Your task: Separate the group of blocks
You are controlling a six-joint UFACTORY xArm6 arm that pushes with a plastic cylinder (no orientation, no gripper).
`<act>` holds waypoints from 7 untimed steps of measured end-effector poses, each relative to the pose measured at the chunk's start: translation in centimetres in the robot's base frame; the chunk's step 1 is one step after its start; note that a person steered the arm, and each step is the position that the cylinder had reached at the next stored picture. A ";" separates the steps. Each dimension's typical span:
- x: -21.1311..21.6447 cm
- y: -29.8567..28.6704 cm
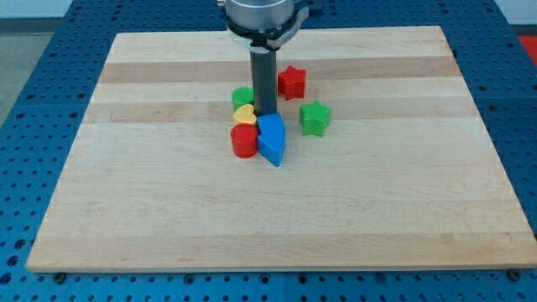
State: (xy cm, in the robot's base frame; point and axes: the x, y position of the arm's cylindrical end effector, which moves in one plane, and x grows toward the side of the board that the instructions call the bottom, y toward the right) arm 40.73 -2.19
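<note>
My tip [266, 112] stands in the middle of a cluster of blocks on the wooden board [168, 210]. A yellow heart block [244, 114] touches it on the view's left. A green round block [242, 96] sits just above the yellow one. A red cylinder [244, 141] lies below the yellow heart. A blue pointed block [272, 139] sits right below the tip, touching the red cylinder. A red star block [292, 81] lies to the upper right of the rod. A green star block [315, 118] stands apart to the right.
The board lies on a blue perforated table [33, 50]. The arm's grey metal flange [264, 21] hangs above the board's top edge.
</note>
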 end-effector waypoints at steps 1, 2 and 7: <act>2.0 0.0; 5.0 -0.1; 18.4 -3.8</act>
